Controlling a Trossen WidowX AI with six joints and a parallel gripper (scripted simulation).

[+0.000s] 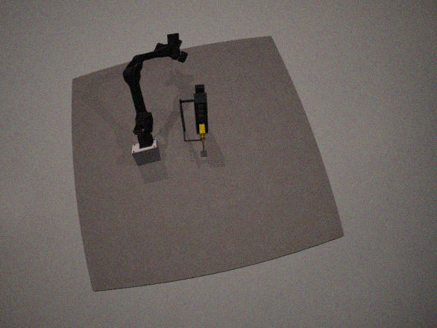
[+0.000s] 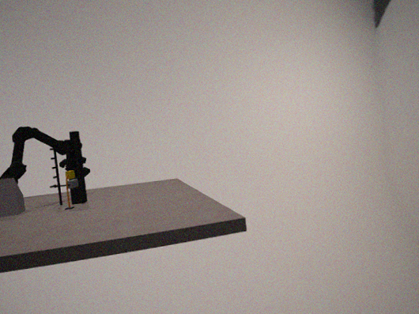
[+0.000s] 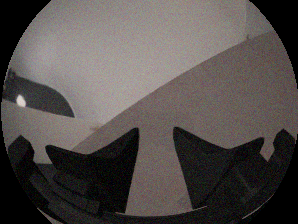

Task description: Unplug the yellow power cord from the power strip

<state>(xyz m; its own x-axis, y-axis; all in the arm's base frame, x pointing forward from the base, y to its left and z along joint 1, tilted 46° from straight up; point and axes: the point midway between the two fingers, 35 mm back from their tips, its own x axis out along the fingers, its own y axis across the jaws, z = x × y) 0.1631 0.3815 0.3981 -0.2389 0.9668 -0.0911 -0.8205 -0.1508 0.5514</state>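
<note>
Your main risk is the approach: the power strip (image 1: pixel 200 109) stands upright on the table (image 1: pixel 261 186), so coming in from beyond its top end you may knock it or clip the thin rack (image 1: pixel 183 119) beside it. The yellow plug (image 1: pixel 201 129) sits in the strip's lowest socket. Your gripper (image 3: pixel 156 163) holds nothing (fingers partly apart), well away from the strip.
</note>
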